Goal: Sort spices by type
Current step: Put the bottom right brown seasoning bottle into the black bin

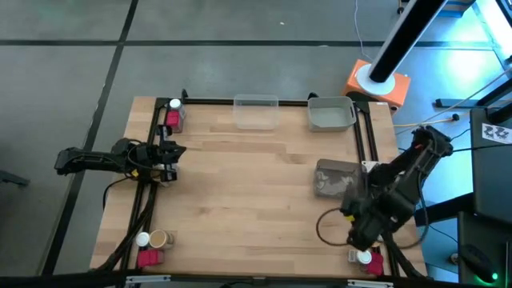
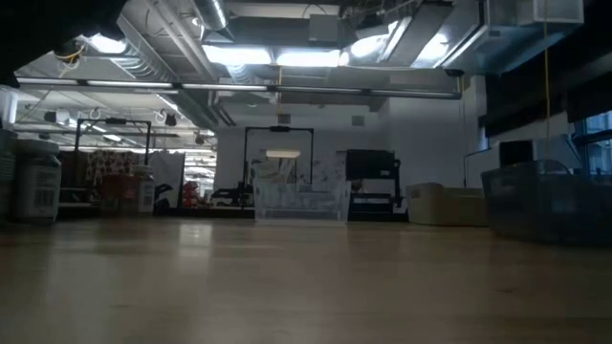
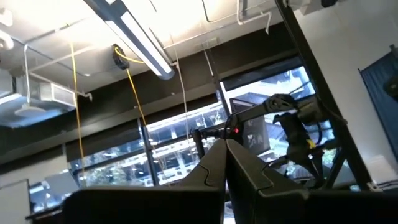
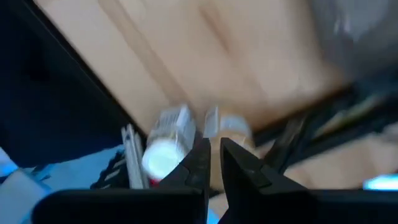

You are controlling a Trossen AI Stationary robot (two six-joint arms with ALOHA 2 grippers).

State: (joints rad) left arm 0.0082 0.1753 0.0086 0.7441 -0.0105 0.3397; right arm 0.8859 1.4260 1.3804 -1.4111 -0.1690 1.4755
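The spices stand in small groups at the table's corners. A white-lidded jar (image 1: 174,105) and a red packet (image 1: 170,119) are at the far left. A white-lidded jar (image 1: 142,238), a tan cup (image 1: 158,239) and a red packet (image 1: 148,258) are at the near left. At the near right are a white-lidded jar (image 1: 364,258) (image 4: 165,143) and a tan jar (image 4: 228,126). My right gripper (image 1: 354,237) (image 4: 214,165) hangs above this last group, pointing steeply down, shut with nothing between its fingers. My left gripper (image 1: 173,152) (image 3: 225,163) is shut at the table's left side, tipped up toward the ceiling.
A clear tray (image 1: 256,112) (image 2: 301,201) and a grey tray (image 1: 332,114) stand at the far edge. A darker tray (image 1: 334,178) lies at the right, beside my right arm. Black frame rails (image 1: 152,200) run along both sides. Bare wood lies in the middle.
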